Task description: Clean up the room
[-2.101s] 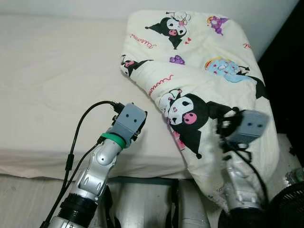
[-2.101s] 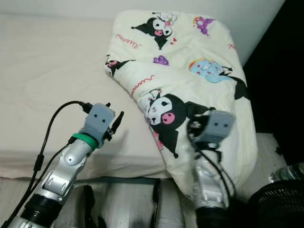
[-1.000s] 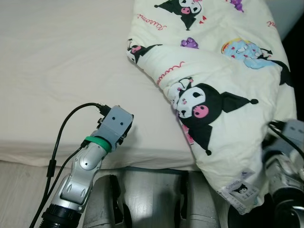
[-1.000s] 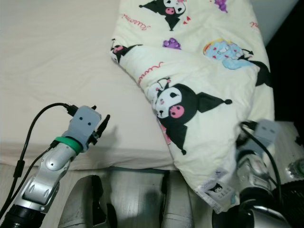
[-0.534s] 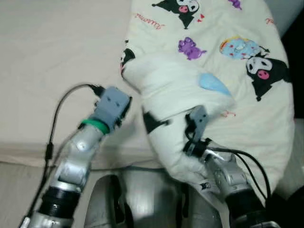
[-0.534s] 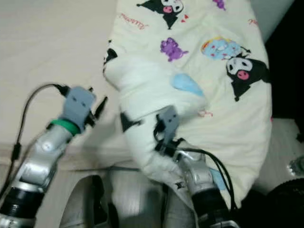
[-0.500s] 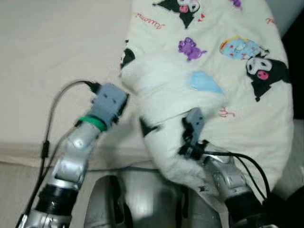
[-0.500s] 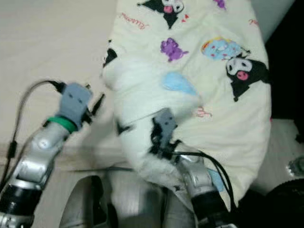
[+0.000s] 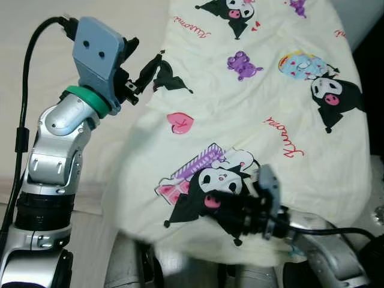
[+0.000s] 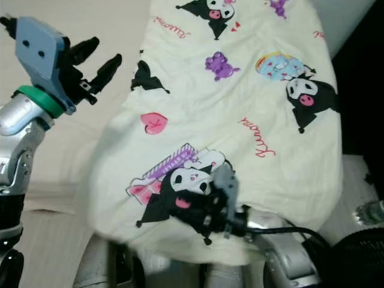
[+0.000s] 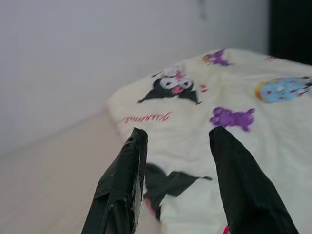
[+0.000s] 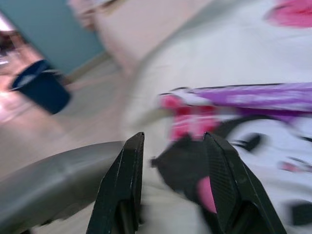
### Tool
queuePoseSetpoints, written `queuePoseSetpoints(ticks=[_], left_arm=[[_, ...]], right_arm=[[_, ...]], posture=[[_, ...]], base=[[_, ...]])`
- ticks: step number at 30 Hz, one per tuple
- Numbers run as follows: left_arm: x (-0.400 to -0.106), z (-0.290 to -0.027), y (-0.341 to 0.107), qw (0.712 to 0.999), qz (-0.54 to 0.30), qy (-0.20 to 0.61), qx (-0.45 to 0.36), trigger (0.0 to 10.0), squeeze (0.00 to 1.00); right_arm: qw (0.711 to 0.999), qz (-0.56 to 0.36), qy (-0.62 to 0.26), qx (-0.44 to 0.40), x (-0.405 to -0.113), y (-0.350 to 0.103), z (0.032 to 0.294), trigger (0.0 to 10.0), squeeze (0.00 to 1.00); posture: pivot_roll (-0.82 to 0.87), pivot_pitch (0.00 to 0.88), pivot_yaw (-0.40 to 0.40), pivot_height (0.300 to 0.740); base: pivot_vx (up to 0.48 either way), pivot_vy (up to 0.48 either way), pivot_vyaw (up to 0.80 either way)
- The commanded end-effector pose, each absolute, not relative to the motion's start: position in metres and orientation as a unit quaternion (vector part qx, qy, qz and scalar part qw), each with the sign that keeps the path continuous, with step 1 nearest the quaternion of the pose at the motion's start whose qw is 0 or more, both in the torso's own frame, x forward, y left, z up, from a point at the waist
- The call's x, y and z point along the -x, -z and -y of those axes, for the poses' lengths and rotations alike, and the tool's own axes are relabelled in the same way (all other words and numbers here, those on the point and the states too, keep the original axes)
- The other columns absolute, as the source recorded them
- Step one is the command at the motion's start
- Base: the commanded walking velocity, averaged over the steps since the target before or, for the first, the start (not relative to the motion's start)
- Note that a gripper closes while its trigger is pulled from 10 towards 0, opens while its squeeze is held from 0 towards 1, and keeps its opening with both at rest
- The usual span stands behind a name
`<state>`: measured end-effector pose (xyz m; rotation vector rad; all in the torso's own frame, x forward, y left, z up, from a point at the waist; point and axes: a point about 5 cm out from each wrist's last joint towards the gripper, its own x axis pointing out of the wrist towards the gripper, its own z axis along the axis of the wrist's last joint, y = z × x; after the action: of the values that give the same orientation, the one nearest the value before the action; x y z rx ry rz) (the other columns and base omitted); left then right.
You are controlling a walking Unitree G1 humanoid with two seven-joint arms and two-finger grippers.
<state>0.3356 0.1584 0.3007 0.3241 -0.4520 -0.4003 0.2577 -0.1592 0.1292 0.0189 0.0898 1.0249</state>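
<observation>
A cream blanket [image 9: 264, 114] printed with cartoon figures lies spread over the right part of the bed [image 9: 36, 36], and its near edge hangs over the bed's front. My left gripper [image 9: 150, 50] is raised and open, with its fingertips just off the blanket's left edge and nothing between them; the left wrist view shows the gripper [image 11: 176, 137] open above the print. My right gripper [image 9: 235, 221] is low at the blanket's hanging front edge and points left. Its fingers [image 12: 122, 185] stand apart, with the printed cloth right in front of them.
The bare cream sheet takes up the bed's left half. A dark round fan or bin [image 10: 360, 252] stands on the floor at the lower right. A blue bin [image 12: 41, 87] stands on the floor in the right wrist view. My own legs [image 9: 129, 264] are against the bed's front.
The bunched blanket has been thrown open to the left and now lies flatter and wider. My left arm has risen. My right arm has swung low and leftward along the blanket's front edge.
</observation>
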Motion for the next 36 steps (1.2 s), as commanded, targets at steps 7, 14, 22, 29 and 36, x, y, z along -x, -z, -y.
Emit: queuePoseSetpoints(ticks=[7, 14, 22, 29, 36], left_arm=[[-0.347, -0.145, -0.215, 0.955, 0.104, 0.164, -0.226, 10.0, 0.0], [-0.347, -0.147, -0.124, 0.947, -0.085, 0.163, -0.265, 10.0, 0.0], [-0.301, -0.195, -0.06, 0.913, -0.299, 0.185, -0.208, 10.0, 0.0], [-0.269, -0.185, -0.055, 0.898, -0.337, 0.241, -0.148, 10.0, 0.0], [-0.265, -0.169, -0.059, 0.889, -0.325, 0.28, -0.162, 10.0, 0.0]], right_arm=[[0.973, -0.003, -0.224, -0.063, -0.294, -0.118, 0.204, 10.0, 0.0], [0.977, -0.109, -0.091, -0.16, -0.307, -0.064, 0.215, 10.0, 0.0], [0.915, -0.296, 0.244, -0.126, -0.229, 0.012, 0.291, 10.0, 0.0], [0.874, -0.28, 0.396, -0.037, -0.19, 0.003, 0.343, 10.0, 0.0], [0.882, -0.201, 0.423, 0.059, -0.212, -0.038, 0.37, 10.0, 0.0]], posture=[[-0.09, 0.194, 0.079, 0.585], [-0.08, 0.188, 0.073, 0.585], [-0.07, 0.208, 0.078, 0.585], [-0.09, 0.214, 0.087, 0.585], [-0.1, 0.204, 0.078, 0.585]], base=[[0.0, 0.0, 0.0], [0.0, 0.0, 0.0], [0.0, 0.0, 0.0], [0.0, 0.0, 0.0], [0.0, 0.0, 0.0]])
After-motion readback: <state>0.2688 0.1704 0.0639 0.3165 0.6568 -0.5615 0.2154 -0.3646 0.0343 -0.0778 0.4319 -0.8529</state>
